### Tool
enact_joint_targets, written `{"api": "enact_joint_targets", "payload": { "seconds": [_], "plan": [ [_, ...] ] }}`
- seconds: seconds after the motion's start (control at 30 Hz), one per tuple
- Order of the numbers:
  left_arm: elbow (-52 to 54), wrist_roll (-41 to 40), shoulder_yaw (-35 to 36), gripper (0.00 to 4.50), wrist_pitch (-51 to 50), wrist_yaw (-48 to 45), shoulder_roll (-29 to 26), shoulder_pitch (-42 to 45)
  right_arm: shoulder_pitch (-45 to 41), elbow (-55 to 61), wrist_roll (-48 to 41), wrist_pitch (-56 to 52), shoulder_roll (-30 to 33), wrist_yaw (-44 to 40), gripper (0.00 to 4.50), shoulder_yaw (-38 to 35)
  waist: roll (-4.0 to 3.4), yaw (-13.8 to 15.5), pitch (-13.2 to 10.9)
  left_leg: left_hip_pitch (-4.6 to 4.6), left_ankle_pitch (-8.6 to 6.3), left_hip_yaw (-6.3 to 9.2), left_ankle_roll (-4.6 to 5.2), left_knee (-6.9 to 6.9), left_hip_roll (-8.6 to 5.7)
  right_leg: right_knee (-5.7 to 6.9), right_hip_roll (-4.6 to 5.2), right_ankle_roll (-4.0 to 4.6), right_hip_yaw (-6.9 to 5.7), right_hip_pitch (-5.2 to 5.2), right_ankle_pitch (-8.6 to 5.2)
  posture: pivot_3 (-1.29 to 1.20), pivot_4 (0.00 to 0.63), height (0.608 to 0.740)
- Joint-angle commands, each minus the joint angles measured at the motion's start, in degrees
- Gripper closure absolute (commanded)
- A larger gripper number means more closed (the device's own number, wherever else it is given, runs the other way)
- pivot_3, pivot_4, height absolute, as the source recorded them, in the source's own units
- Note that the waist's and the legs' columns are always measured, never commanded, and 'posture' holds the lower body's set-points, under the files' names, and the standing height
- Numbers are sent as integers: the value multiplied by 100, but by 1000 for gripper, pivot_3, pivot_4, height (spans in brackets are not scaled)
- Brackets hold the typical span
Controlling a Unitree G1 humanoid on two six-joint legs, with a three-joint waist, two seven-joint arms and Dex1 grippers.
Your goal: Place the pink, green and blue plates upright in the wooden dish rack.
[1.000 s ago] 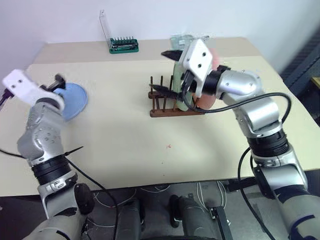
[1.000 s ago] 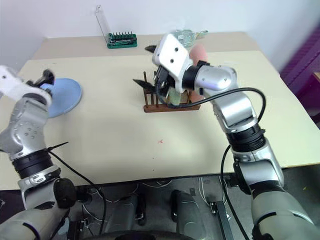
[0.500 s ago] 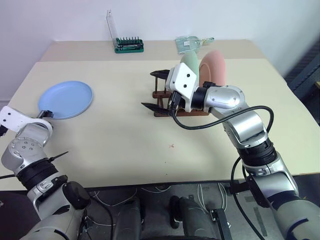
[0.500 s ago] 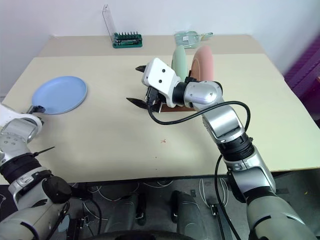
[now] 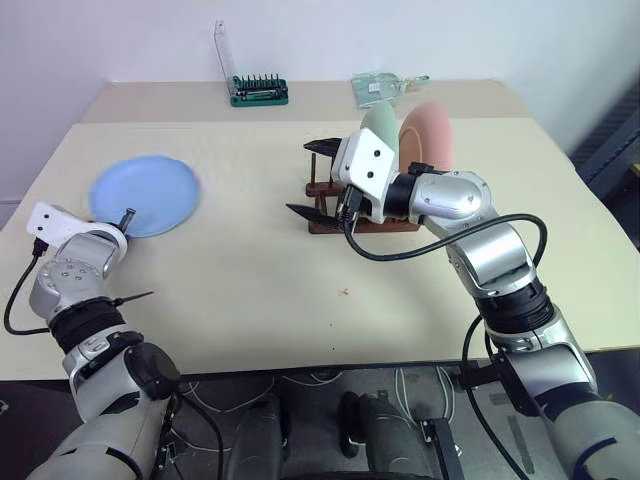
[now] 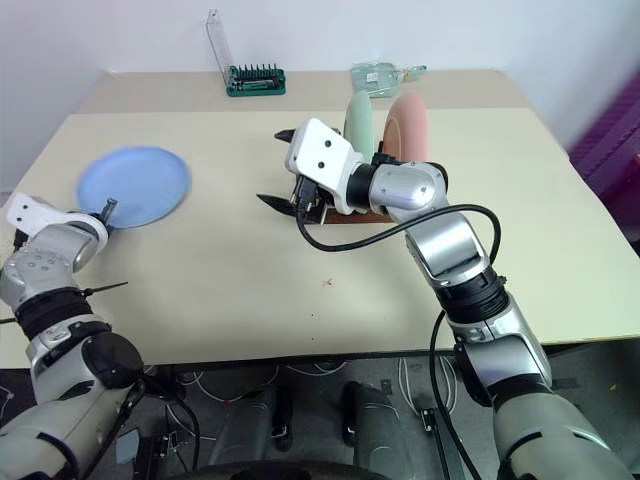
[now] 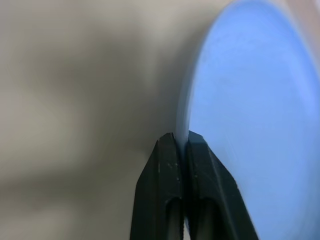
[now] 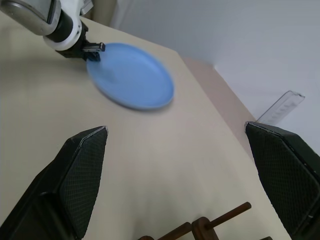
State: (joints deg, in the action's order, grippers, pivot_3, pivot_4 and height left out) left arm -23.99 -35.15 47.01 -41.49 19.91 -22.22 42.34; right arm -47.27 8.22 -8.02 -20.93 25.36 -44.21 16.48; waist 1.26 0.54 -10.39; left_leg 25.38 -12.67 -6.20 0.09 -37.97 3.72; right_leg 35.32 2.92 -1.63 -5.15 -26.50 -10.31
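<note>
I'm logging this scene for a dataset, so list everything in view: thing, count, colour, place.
blue plate: 1, light blue, left side of the table, its near rim pinched by the left gripper
green plate: 1, pale mint, upright in the rack
pink plate: 1, salmon pink, upright in the rack, right of the green plate
wooden dish rack: 1, dark reddish-brown, table centre
bit holder: 1, green, far edge
clear packet: 1, transparent, far edge
table: 1, beige
left gripper: black, shut on the plate rim
right gripper: black, open, beside the rack
</note>
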Motion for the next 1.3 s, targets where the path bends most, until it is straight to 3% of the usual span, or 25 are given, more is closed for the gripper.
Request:
{"api": "enact_joint_targets", "payload": {
  "seconds": [0.03,0.23,0.37,0.5,0.67,0.87,0.93,1.13,1.23,1.3],
  "plan": [
    [1175,84,-760,4481,402,-659,-30,15,-72,-46,328,427,172,-27,0,-64,4,2,-2,1,0,-1,0,0,0,0,0,0,0,0,0,0,150,730],
    [2621,163,-1817,4481,53,-731,136,157,-388,-788,931,1545,172,-85,0,118,15,1,-5,4,0,-3,-1,-1,-1,-7,12,9,0,2,-5,0,150,730],
    [3337,189,-2304,4481,-546,-320,295,408,-681,-1434,1806,2547,-41,486,0,430,14,-61,-5,0,0,-4,0,3,-4,-5,2,-3,4,0,2,0,150,730],
    [3985,-75,-2392,4481,-1339,253,723,739,-985,-2124,2616,3346,-129,1041,0,656,16,-111,-6,4,2,-3,-1,3,-3,-1,-7,-5,4,-1,2,0,150,730],
    [4482,-337,-2309,4481,-2137,796,1359,1186,-1091,-2633,2971,3836,-237,1305,0,724,16,-113,-6,2,3,-1,-1,3,-5,-3,-6,-6,6,2,1,0,150,730],
    [4714,-389,-2319,4481,-2721,873,1586,1380,-1288,-3113,3498,3999,-330,1934,0,650,16,-127,-7,0,4,0,-3,3,-4,-2,-11,-6,7,2,1,0,150,730],
    [4740,-383,-2261,4500,-2804,863,1623,1393,-1321,-3197,3597,4039,-317,2038,797,657,16,-125,-7,0,5,1,-4,4,-4,-1,-12,-6,9,1,1,0,150,730],
    [4687,-427,-2129,4500,-2806,679,1658,1412,-1276,-3177,3859,4050,-294,2299,3764,638,16,-115,-7,0,6,2,-6,3,-4,-1,-11,-5,10,1,1,0,150,730],
    [4618,-477,-1994,3514,-2768,647,1746,1418,-1230,-3117,3925,4061,-301,2311,3828,622,16,-111,-7,0,6,2,-6,3,-6,-2,-9,-5,10,3,1,0,150,730],
    [4580,-419,-1972,2538,-2732,651,1753,1439,-1209,-3067,3927,4066,-296,2314,3828,599,16,-115,-7,0,6,3,-6,2,-6,-2,-9,-5,10,3,1,0,150,730]
  ]
}}
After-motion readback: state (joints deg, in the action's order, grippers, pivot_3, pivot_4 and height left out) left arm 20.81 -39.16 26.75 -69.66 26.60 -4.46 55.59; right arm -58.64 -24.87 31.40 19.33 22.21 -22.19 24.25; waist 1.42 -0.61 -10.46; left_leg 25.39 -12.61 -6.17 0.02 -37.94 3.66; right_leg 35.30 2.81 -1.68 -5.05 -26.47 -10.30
